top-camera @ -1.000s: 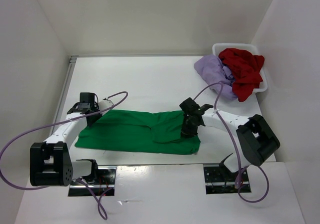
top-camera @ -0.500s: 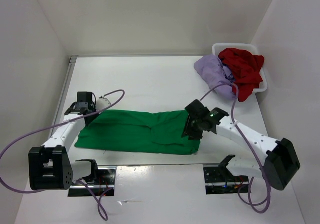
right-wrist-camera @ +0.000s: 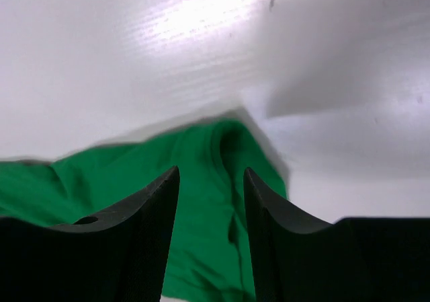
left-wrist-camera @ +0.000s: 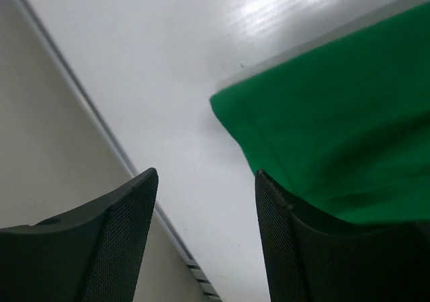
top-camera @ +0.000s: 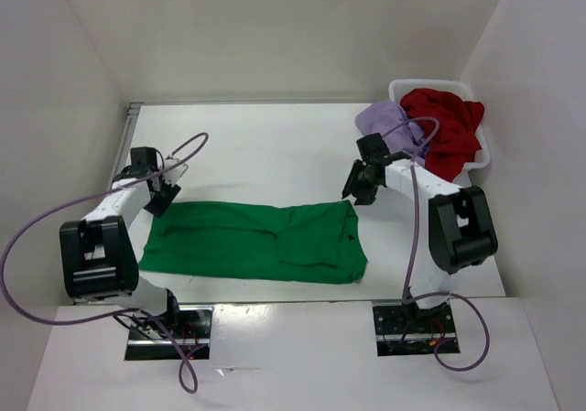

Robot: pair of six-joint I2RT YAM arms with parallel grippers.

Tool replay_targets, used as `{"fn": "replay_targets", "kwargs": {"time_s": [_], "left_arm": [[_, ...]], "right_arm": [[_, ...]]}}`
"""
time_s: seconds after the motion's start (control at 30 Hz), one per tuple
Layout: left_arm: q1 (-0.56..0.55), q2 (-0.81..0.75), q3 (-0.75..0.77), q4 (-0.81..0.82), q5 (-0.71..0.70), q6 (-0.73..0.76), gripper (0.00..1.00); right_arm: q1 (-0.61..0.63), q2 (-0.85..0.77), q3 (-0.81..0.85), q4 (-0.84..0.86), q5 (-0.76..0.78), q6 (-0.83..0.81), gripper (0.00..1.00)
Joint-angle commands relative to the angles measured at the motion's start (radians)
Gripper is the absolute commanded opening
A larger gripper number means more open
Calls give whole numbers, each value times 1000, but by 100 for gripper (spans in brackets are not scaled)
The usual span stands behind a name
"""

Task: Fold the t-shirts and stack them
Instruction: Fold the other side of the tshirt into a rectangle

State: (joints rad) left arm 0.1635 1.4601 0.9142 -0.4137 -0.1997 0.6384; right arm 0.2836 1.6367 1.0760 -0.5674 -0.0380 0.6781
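you have the bright green soft cloth t-shirt (top-camera: 261,242) lying flat low-centre in the top frame, left gripper (top-camera: 157,199) and right gripper (top-camera: 359,189) both parted, empty, by its upper corners; risk: pinch only one layer and the fold drags crooked.

Three t-shirts, green (top-camera: 256,242), dark red (top-camera: 449,129), lavender (top-camera: 386,123); one basket (top-camera: 396,87); two pincers, left (left-wrist-camera: 205,174), right (right-wrist-camera: 211,169)

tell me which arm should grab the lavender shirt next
Right, probably: the right gripper is open, close beside the lavender shirt, while the left gripper sits across the table at the left end of the green shirt.
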Motion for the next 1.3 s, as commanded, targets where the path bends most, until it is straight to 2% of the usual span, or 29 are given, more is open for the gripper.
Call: {"fn": "replay_targets", "kwargs": {"time_s": [0.0,0.2,0.23,0.3,0.33,0.43,0.73,0.77,0.83,0.87,0.97,1.07,1.27], "left_arm": [[36,57,45,1,57,-62,68],[47,152,45,24,48,-71,70],[47,152,45,33,48,-71,70],[56,181,45,61,36,-71,70],[56,181,45,73,36,-71,70],[56,204,60,107,14,-80,70],[56,275,178,115,5,-144,70],[56,261,192,84,14,-144,70],[56,202,213,40,46,-132,71],[56,178,222,27,46,-120,73],[18,97,207,-55,57,-39,73],[-7,45,137,-140,66,43,73],[-16,34,3,-139,45,103,73]], "right_arm": [[5,55,64,78,-29,-78,49],[5,152,64,106,-57,-98,49],[5,161,64,106,-66,-98,46],[5,173,64,127,-66,-98,33],[5,182,64,127,-56,-98,18],[-4,205,107,127,-25,-98,0],[-23,360,337,117,53,-173,0],[-23,374,358,106,53,-184,10],[-23,396,418,86,62,-215,43],[-23,396,439,86,62,-215,54],[-23,361,450,67,63,-227,61],[-23,272,388,67,63,-215,67],[-23,72,239,24,53,-180,68]]}}
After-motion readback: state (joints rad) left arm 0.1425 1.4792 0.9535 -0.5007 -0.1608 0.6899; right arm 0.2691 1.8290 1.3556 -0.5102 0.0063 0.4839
